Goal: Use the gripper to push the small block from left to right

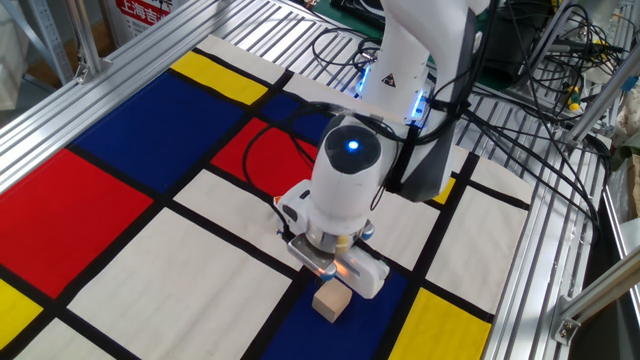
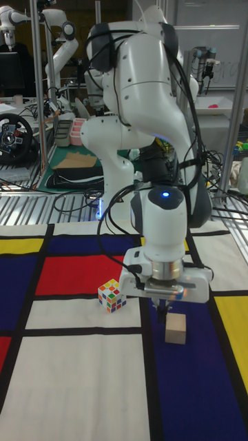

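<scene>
- The gripper [image 2: 162,309] points straight down at the table [image 2: 69,372], tip close beside the small block [image 2: 176,329]; fingers look pressed together.
- The small block sits on a blue panel, toward the table's front edge.
- A puzzle cube [image 2: 111,295] stands apart on white.

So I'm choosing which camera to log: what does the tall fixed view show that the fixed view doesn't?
Only the tall fixed view shows the multicoloured puzzle cube on the white panel. Both views show the yellow panel at the mat's far corner. Both show the block on blue and the arm's blue light.
</scene>
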Available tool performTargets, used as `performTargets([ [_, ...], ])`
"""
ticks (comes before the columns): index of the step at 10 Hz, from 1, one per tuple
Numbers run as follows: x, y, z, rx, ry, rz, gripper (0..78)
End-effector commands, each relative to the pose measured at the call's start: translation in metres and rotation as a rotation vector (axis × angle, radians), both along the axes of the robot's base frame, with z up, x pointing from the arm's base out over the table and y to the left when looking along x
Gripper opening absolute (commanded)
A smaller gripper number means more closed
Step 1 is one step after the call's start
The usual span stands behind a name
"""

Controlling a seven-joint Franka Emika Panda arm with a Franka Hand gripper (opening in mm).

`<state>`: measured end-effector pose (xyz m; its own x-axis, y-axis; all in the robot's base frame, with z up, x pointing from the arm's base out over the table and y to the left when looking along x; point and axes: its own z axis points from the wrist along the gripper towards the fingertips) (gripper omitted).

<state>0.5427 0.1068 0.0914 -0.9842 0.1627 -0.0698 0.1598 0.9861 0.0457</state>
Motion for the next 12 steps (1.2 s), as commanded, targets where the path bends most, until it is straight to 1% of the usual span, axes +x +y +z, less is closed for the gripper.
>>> performTargets([
  [1, -0.001, 0.002, 0.003, 0.004, -0.024, -0.016, 0.0],
  [3, -0.002, 0.003, 0.004, 0.004, -0.027, -0.019, 0.0],
  [5, 0.002, 0.001, 0.008, -0.006, -0.024, -0.008, 0.0],
  [6, 0.008, -0.007, 0.020, -0.016, 0.007, 0.024, 0.0],
  [7, 0.012, -0.016, 0.031, -0.028, 0.027, 0.051, 0.0],
  [8, 0.015, -0.028, 0.044, -0.058, 0.040, 0.083, 0.0],
  [9, 0.018, -0.040, 0.056, -0.068, 0.051, 0.108, 0.0],
  [10, 0.018, -0.047, 0.063, -0.070, 0.062, 0.122, 0.0],
  [11, 0.018, -0.065, 0.078, -0.073, 0.082, 0.152, 0.0],
  [12, 0.016, -0.075, 0.086, -0.073, 0.085, 0.164, 0.0],
])
